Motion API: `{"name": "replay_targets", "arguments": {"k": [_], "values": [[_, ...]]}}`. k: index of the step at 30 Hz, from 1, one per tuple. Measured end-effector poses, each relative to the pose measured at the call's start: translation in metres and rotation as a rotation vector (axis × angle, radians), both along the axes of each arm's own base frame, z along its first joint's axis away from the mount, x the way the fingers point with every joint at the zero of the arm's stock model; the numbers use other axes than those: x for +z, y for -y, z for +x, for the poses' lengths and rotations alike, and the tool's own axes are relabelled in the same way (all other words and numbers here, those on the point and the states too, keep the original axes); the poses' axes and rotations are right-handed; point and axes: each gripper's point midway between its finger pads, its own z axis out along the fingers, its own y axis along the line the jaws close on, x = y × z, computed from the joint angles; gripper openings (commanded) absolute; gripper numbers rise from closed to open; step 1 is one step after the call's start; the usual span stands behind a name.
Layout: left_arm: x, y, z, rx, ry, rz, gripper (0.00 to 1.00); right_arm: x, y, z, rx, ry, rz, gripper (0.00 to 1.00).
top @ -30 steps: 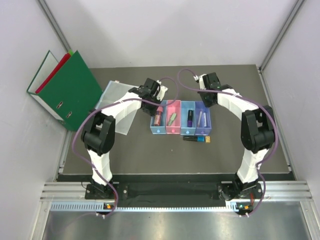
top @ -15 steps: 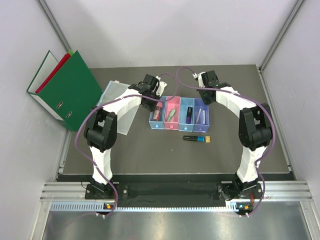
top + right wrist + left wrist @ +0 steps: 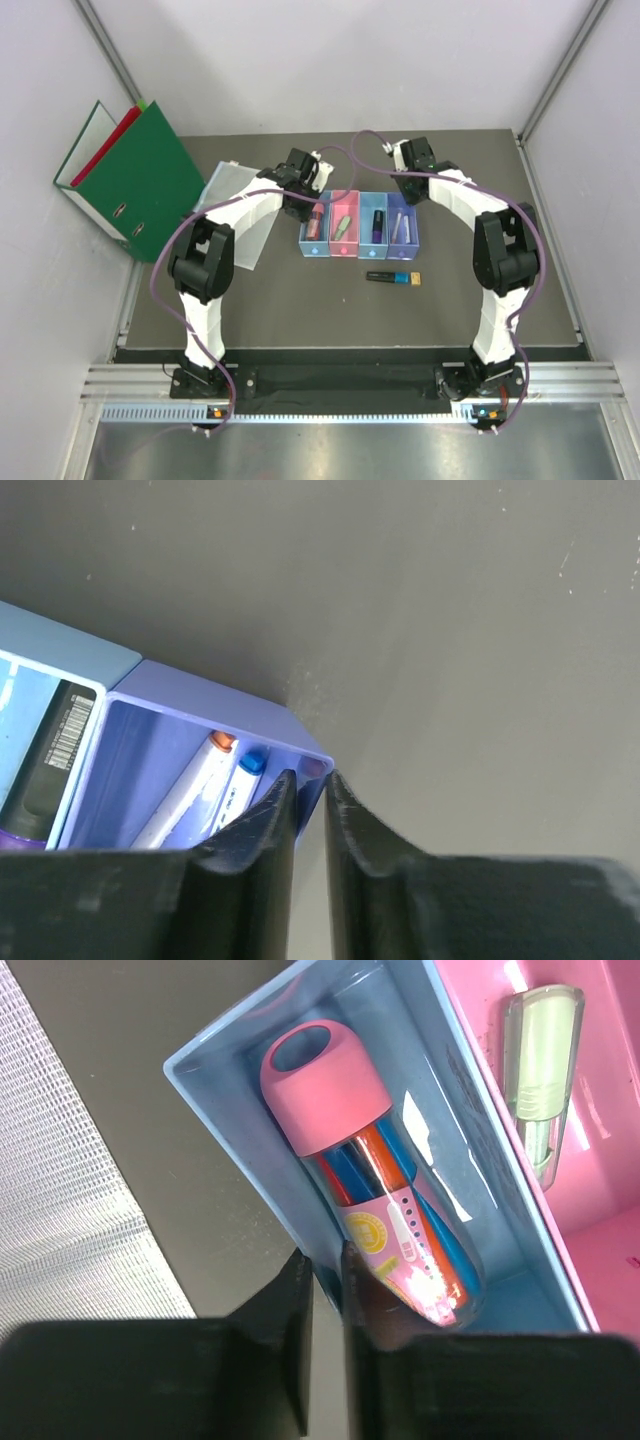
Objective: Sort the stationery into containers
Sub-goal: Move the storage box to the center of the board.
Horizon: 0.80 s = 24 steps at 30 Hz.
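No words or numbers can be read. The black marker (image 3: 40, 770) in the blue bin (image 3: 70, 650) carries a white barcode, digits too small; beside that bin, the glue stick (image 3: 370, 1170) label shows a yellow round emblem and small drawings.

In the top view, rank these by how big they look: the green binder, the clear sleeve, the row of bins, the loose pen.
1. green binder
2. row of bins and clear sleeve: too close to rank, the sleeve being partly hidden
3. loose pen
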Motion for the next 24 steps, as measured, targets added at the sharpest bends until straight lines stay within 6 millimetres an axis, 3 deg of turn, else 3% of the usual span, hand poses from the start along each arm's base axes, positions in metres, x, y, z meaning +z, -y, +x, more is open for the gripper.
{"name": "replay_targets", "arguments": {"k": [4, 7, 15, 18, 24], "values": [[-0.001, 0.002, -0.001, -0.054, 0.004, 0.007, 0.49, 0.001, -0.006, 0.001, 0.026, 0.004, 0.014, 0.44], [-0.002, 0.007, -0.004, -0.091, 0.001, 0.004, 0.59, 0.002, -0.014, 0.003, 0.055, 0.017, 0.025, 0.5], [0.004, 0.009, -0.003, -0.121, 0.034, -0.003, 0.64, 0.016, -0.022, 0.003, 0.101, 0.042, 0.036, 0.54], [0.006, 0.009, -0.008, -0.126, 0.035, -0.004, 0.64, 0.034, -0.027, 0.0, 0.122, 0.07, 0.057, 0.54], [0.015, 0.017, -0.015, -0.172, 0.067, -0.002, 0.64, 0.094, -0.053, -0.019, 0.205, 0.192, 0.143, 0.55]]}}
